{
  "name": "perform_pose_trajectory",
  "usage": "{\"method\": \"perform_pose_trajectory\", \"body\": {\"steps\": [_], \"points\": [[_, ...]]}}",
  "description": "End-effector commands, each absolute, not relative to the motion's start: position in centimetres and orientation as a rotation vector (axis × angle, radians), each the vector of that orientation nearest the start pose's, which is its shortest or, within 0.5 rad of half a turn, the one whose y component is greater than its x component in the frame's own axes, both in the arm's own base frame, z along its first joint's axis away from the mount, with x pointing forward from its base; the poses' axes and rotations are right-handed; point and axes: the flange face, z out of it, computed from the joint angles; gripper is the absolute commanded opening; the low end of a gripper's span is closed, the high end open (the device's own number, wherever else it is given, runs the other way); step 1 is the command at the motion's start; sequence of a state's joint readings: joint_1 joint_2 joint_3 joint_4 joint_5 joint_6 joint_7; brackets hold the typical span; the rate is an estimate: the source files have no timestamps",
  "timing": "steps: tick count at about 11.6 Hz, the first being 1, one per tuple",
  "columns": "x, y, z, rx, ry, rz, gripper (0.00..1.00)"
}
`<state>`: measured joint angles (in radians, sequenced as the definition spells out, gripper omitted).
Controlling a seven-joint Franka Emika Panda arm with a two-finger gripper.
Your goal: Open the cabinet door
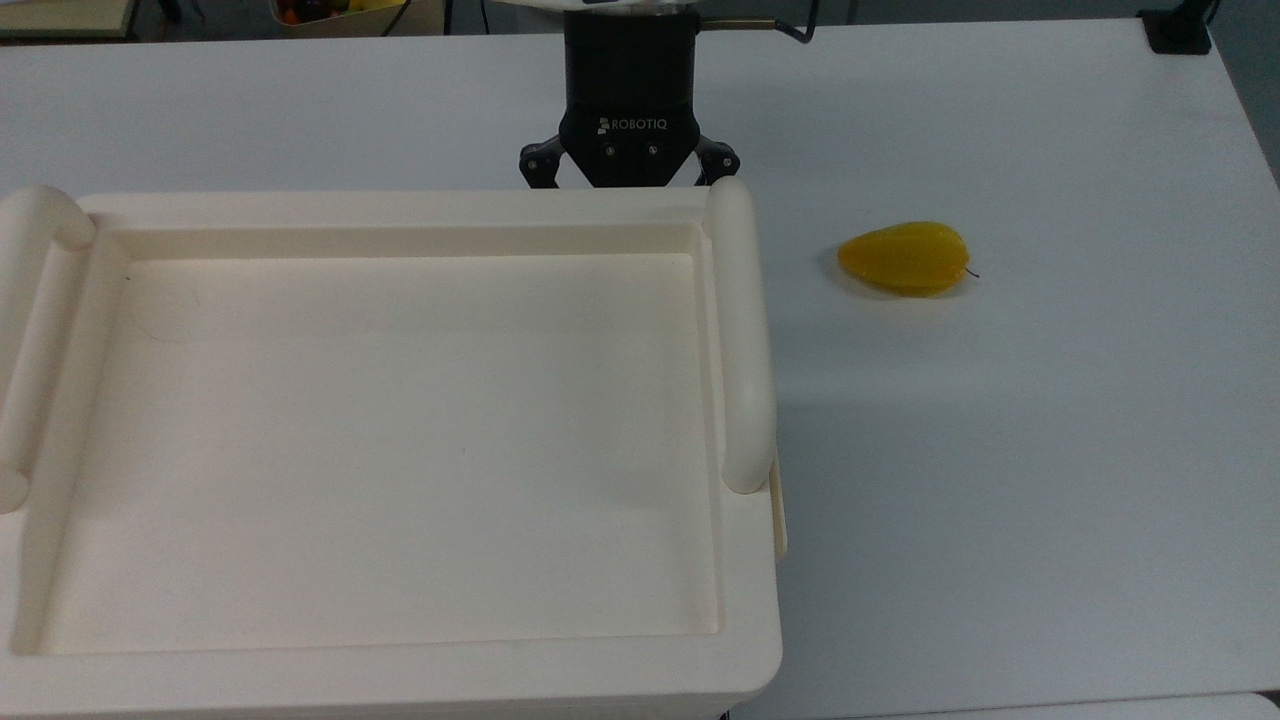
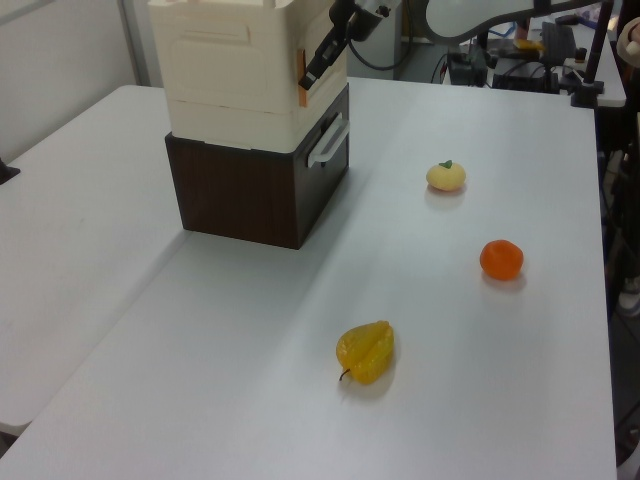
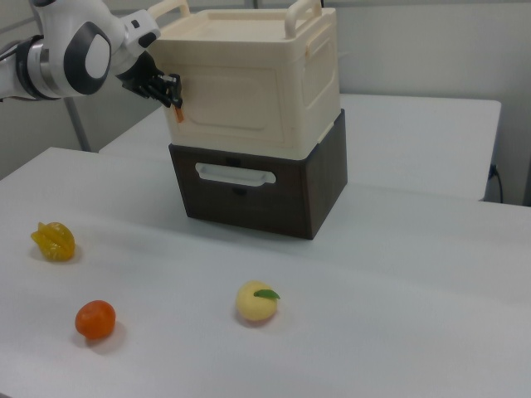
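The black two-finger gripper point(image 3: 174, 93) is seen at the upper edge of the cream-white plastic cabinet point(image 3: 249, 83), tips touching or just beside a small orange tab point(image 3: 178, 114) on the flat cream-white recessed door panel point(image 3: 224, 99), which lies directly ahead of the fingertips, the tab's long axis vertical. Whether the tab is clamped cannot be told. Fingertips are hidden behind the cabinet rim in the top view. The door appears shut.

gripper point(image 3: 172, 93) at cabinet door point(image 3: 226, 98) edge
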<state>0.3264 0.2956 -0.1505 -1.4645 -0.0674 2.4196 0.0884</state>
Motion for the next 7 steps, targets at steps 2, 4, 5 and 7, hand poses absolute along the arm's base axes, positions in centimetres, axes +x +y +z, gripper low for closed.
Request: {"method": "perform_pose_trajectory", "body": {"steps": [2, 4, 5, 7], "points": [[68.71, 13.89, 59.54, -2.961, -0.170, -1.083, 0.24], [68.73, 13.78, 59.54, -2.962, -0.168, -1.084, 0.07], [68.66, 13.64, 59.55, -2.963, -0.164, -1.079, 0.05], [68.45, 13.22, 59.88, -2.971, -0.154, -1.066, 0.05]]}}
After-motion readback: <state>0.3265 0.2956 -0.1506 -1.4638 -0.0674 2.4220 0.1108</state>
